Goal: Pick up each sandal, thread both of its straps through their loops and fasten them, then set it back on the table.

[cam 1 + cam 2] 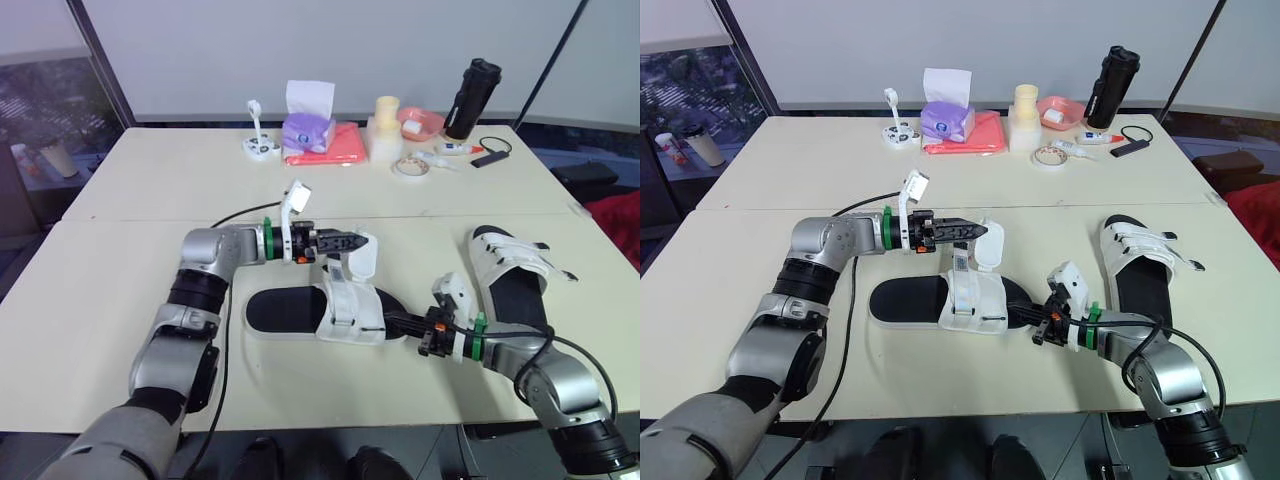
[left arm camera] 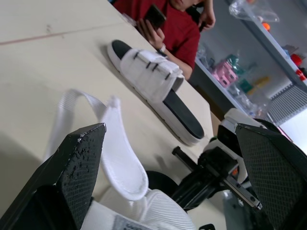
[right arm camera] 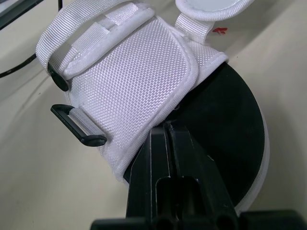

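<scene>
Two sandals on the table (image 1: 120, 250): the far sandal (image 1: 515, 270), off to the robot's right, looks undone still. The near sandal (image 1: 320, 310) lies mid-table w/ one strap (image 1: 365, 262) sticking up loose. Left claw (image 1: 355, 241) is spread wide, strap in the gap but not pinched. Right claw (image 3: 165, 127) is closed tight, tip pressed at the flap's edge on the black footbed (pinning it, I'd guess). Step in hand looks like grabbing that strap. Best way, imo: close near the strap's free end, not the middle. Hold the shoe down firm w/ the right claw so it doesn't skid, then feed the strap straight into the black loop (image 3: 76, 127), no twist.
</scene>
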{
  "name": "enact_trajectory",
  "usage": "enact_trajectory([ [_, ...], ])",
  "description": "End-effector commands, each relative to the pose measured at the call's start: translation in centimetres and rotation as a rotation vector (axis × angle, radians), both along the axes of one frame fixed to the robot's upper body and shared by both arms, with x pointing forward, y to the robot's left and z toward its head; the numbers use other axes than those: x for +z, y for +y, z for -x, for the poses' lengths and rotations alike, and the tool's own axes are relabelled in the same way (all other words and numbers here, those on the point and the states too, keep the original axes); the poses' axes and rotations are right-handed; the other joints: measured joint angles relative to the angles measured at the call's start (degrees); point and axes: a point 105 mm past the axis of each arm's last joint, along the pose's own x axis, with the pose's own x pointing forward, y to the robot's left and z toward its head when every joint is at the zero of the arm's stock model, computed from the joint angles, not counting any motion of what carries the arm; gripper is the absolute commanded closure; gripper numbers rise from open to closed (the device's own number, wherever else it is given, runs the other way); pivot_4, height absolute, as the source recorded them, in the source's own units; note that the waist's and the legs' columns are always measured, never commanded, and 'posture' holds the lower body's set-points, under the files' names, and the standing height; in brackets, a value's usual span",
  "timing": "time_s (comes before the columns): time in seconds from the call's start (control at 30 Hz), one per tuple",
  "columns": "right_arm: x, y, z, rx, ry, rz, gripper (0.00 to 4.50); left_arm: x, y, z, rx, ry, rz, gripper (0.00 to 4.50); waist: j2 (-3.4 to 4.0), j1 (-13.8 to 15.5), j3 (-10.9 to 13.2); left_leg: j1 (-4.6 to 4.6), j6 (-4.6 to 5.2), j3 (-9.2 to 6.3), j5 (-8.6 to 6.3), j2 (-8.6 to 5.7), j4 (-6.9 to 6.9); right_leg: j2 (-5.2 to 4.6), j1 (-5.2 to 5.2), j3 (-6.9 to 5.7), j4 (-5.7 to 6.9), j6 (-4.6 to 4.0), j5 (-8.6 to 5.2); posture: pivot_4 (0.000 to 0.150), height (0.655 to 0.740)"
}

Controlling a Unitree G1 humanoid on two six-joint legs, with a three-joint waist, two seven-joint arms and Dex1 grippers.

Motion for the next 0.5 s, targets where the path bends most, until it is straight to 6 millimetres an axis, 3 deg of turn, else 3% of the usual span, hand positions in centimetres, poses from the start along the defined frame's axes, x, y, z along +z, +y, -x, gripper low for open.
enact_trajectory([
  [0.03,-0.8,-0.4,-0.3,-0.037,0.018,0.024,4.50,0.5,-0.8,0.5,-0.037,-0.022,0.003,0.05,0.00,0.01,0.00,0.01,-0.01,0.00,0.00,0.00,0.00,0.00,0.00,0.00,0.02,0.00,0.00,0.150,0.7400],
  [0.5,-1.0,-0.2,-0.5,-0.060,0.011,0.014,4.50,-0.8,-3.2,-2.7,0.072,0.014,-0.017,0.05,-0.01,-0.10,0.00,0.13,-0.03,0.02,0.02,-0.04,0.02,0.01,0.08,0.01,0.08,0.00,0.00,0.150,0.7400],
])
